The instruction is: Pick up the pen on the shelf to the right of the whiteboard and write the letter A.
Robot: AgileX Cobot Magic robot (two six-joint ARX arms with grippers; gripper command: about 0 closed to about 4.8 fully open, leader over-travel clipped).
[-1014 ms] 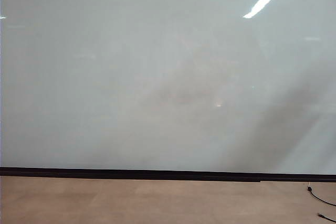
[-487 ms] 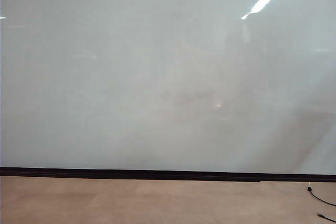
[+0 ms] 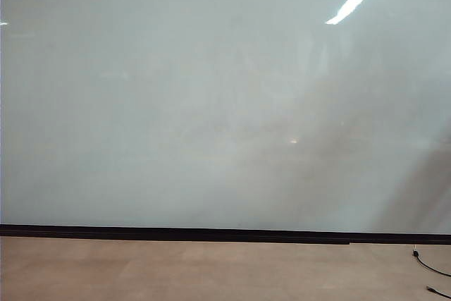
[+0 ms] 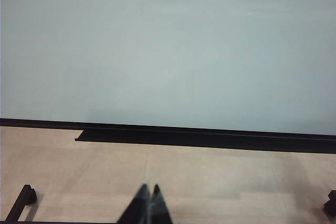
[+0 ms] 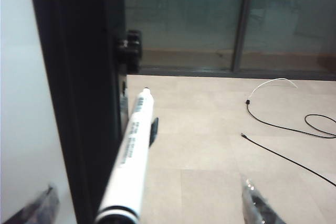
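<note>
Glossy pale whiteboard (image 3: 211,103) blank | slim white-barrelled pen (image 5: 128,156) between wide-open right gripper (image 5: 149,205) fingers, axis toward 12 o'clock | left gripper (image 4: 147,208) far, fingertips together

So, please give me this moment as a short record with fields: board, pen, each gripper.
board: whiteboard blank, no letter A visible
pen: pen lies beside the board's dark edge, between the right fingertips, not gripped
left gripper: left gripper shut, low before the board, holding nothing
right gripper: right gripper open, around the pen
</note>
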